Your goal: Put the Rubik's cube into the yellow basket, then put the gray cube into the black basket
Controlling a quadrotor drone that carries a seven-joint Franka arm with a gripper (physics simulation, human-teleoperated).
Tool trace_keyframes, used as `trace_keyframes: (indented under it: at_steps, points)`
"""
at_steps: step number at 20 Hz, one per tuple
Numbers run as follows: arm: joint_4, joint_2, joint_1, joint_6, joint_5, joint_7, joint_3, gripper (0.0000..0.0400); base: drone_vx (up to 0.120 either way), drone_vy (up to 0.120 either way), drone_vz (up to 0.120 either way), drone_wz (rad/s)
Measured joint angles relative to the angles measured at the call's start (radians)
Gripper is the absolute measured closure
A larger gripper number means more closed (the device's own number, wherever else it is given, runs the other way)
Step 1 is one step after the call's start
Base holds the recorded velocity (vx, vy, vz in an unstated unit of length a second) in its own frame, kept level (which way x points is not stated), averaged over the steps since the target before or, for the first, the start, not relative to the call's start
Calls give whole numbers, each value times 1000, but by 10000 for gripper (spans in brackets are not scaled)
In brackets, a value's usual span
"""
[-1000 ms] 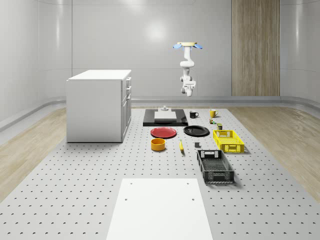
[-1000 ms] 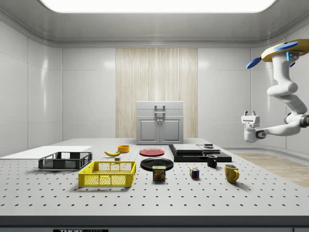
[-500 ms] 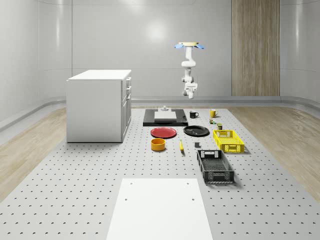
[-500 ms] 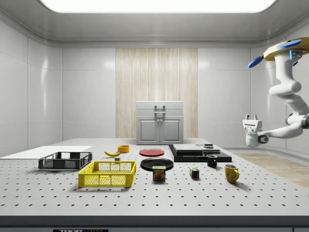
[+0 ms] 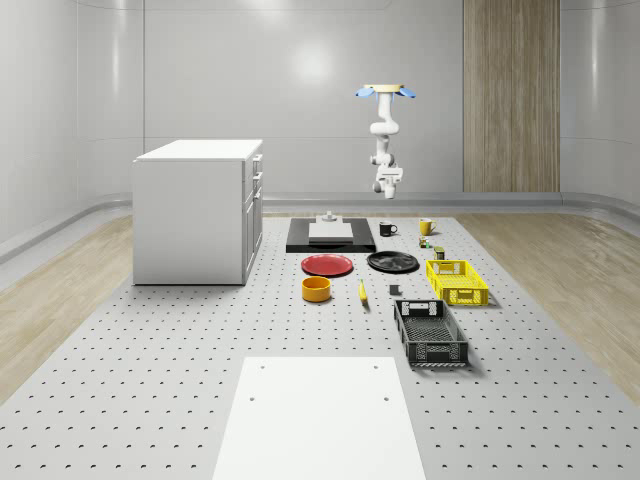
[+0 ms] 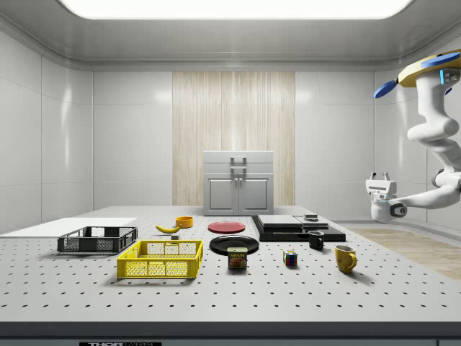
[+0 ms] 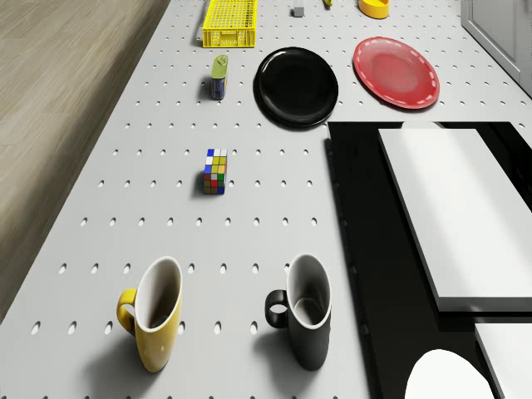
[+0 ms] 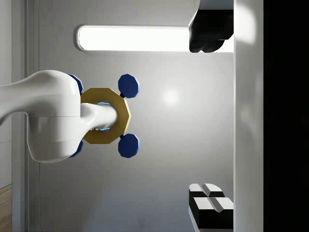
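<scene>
The Rubik's cube (image 7: 215, 171) rests flat on the surface (image 7: 150, 141), between the mugs and the can, well apart from the yellow basket (image 7: 229, 22). It is judged light, rigid, smooth-faced, best pinched across opposite side faces; no long axis is present. Farther off, the drone (image 6: 438, 70) hovers high beyond the surface's end, the tool (image 6: 380, 177) raised upward, fingers apart and empty.

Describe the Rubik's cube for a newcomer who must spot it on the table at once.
Start at the black slab at the table's far end in the whole-scene view. Between the two mugs beside it and the yellow basket sits the Rubik's cube, alone on bare tabletop. It is the one small block chequered in many colours.
</scene>
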Motion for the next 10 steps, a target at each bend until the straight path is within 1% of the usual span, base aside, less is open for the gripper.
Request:
trace_keyframes:
  at_steps: [10]
  points:
    - [-3,-5,-1,7,-1,0,1,0,120,120,0,0]
